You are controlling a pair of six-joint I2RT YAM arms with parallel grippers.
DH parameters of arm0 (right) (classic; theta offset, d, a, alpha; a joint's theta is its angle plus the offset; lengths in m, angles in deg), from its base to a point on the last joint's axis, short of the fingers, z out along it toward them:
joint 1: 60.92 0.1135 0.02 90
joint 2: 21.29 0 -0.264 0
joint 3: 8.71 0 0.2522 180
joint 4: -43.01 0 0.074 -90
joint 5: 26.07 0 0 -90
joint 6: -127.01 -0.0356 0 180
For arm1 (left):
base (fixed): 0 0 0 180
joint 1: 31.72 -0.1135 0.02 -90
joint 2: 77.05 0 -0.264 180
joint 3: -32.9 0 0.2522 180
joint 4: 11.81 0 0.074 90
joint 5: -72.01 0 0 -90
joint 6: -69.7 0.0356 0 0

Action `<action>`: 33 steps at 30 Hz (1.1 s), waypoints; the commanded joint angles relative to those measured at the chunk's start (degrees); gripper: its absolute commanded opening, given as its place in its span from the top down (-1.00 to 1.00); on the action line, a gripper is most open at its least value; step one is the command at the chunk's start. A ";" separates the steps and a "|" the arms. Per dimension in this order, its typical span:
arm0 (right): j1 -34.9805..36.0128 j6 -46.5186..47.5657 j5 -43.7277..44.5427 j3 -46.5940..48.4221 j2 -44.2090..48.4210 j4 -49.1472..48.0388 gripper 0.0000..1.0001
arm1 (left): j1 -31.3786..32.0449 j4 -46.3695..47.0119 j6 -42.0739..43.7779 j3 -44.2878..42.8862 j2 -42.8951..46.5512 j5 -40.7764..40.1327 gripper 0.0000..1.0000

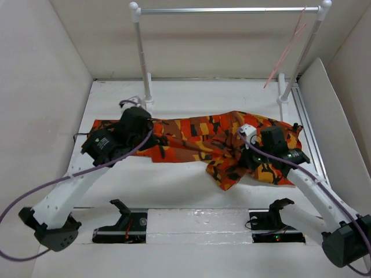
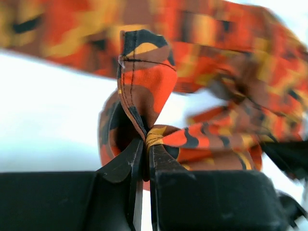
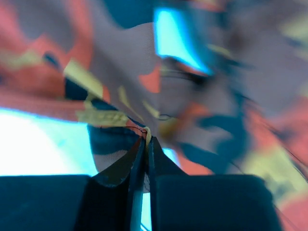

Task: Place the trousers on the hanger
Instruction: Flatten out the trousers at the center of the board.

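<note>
Closest to me, in the left wrist view, the left gripper [image 2: 146, 144] has its fingers pressed together on a small bunched fold of the trousers [image 1: 191, 136], and only a narrow nip of cloth sits between the tips. The right gripper [image 3: 146, 136] looks the same: fingers nearly together, pinching a thin edge of the print, though that view is blurred.

From above, the trousers lie stretched across the table [image 1: 174, 185], flat toward the left arm and crumpled into a heap under the right one. The hanger [image 1: 287, 49] hangs by its hook from the right end of the silver bar [image 1: 232, 10], well apart from the garment and behind it.

My worries are these. Both bites are shallow, so I judge that a quick lift could pull the fabric out of either pinch. The heap on the right may hide a doubled layer, and I cannot tell which part I hold there. That hanger is slight and hangs free; cloth brushing it could swing it or knock it off the bar.
</note>
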 commanded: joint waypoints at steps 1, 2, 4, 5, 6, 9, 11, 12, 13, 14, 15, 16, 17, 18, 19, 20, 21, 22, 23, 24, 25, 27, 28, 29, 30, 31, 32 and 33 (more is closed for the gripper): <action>8.37 2.66 -5.81 2.32 -1.34 4.27 0.77 | -10.39 -11.74 1.81 2.93 4.66 -1.15 1.00; 10.50 2.83 -9.57 2.76 -2.31 3.74 0.61 | -12.87 -11.74 2.07 2.67 6.67 -3.59 1.00; 16.11 5.01 -11.80 6.53 -6.77 5.13 0.45 | -19.97 -11.39 3.47 1.01 7.74 -6.32 1.00; 17.54 5.81 -11.28 8.63 -8.28 7.06 0.24 | -21.76 -11.04 4.35 -0.83 7.83 -9.38 1.00; 18.51 6.60 -10.06 12.48 -9.51 8.03 0.11 | -23.08 -10.69 5.14 -1.63 7.57 -10.80 1.00; 15.73 7.84 -3.37 16.99 -10.05 9.36 -0.33 | -24.94 -10.95 5.42 -2.87 6.00 -17.13 0.99; 7.68 8.37 -2.14 20.07 -9.26 8.84 -0.44 | -24.94 -10.95 3.40 -2.44 6.16 -21.34 0.53; 4.40 8.54 -2.22 20.60 -9.08 8.31 -0.45 | -24.94 -10.52 2.61 -2.17 6.60 -22.85 0.30; 0.98 7.85 -1.96 20.87 -9.00 7.61 -0.45 | -24.94 -8.68 2.34 -1.99 7.74 -23.56 0.03; -2.45 7.32 -1.09 20.35 -8.91 4.99 -0.43 | -24.94 -7.27 1.99 -1.64 8.62 -24.09 -0.35; -9.01 6.27 -0.38 19.39 -8.30 2.97 -0.42 | -24.94 -5.61 2.33 -1.29 9.15 -23.74 -0.39; -12.29 3.82 0.32 18.07 -8.12 1.03 -0.39 | -24.94 -0.80 3.03 -0.85 9.94 -22.70 -0.41; -15.46 2.58 0.33 15.36 -8.03 -3.51 -0.27 | -24.94 0.98 3.82 -0.07 10.73 -20.25 -0.41; -21.50 1.44 -0.20 13.94 -8.29 -5.82 -0.22 | -24.94 2.57 4.18 -0.06 10.65 -18.92 -0.40; -24.25 -0.66 -0.72 12.80 -8.73 -8.11 -0.17 | -24.94 5.11 4.62 0.03 9.95 -17.77 -0.39; -26.89 -1.81 -0.29 11.48 -9.34 -11.17 -0.15 | -24.94 6.18 5.14 0.03 9.34 -16.20 -0.39; -29.44 -2.96 0.32 11.03 -10.04 -12.77 -0.12 | -24.94 7.32 6.54 0.46 8.89 -14.88 -0.39; -33.90 -4.27 1.37 10.68 -11.53 -14.44 -0.10 | -24.94 11.68 8.30 1.34 7.85 -12.95 -0.39; -36.30 -4.72 2.77 10.50 -12.50 -16.81 -0.13 | -24.94 13.12 9.27 3.70 6.88 -7.62 -0.39; -38.58 -5.07 3.48 11.46 -13.64 -17.35 -0.20 | -24.94 14.35 9.54 4.85 5.91 -4.96 -0.39; -42.70 -5.77 4.36 12.25 -16.70 -17.53 -0.27 | -24.33 16.80 9.98 6.17 3.90 -2.76 -0.38; -46.76 -5.96 3.06 15.14 -19.79 -18.41 -0.42 | -22.32 19.71 9.99 10.82 2.04 0.43 -0.39; -48.26 -6.39 2.62 15.85 -21.46 -19.02 -0.46 | -21.35 22.25 9.64 12.23 0.55 0.00 -0.41; -50.89 -6.66 0.52 16.91 -24.78 -19.20 -0.52 | -20.81 23.49 9.63 14.60 -0.07 -0.01 -0.42; -52.83 -7.10 -1.32 19.27 -27.60 -19.81 -0.55 | -20.81 26.46 9.89 16.79 -1.21 -0.44 -0.44; -52.85 -7.19 -1.34 19.29 -27.63 -19.82 -0.55 | -20.81 27.71 9.90 17.77 -1.74 -0.45 -0.44; -53.72 -7.36 -3.00 19.46 -30.15 -22.69 -0.59 | -21.42 28.94 10.24 18.39 -2.44 -1.06 -0.46; -53.72 -7.45 -4.32 19.73 -32.00 -23.33 -0.60 | -21.42 30.08 10.51 19.01 -3.14 -0.98 -0.47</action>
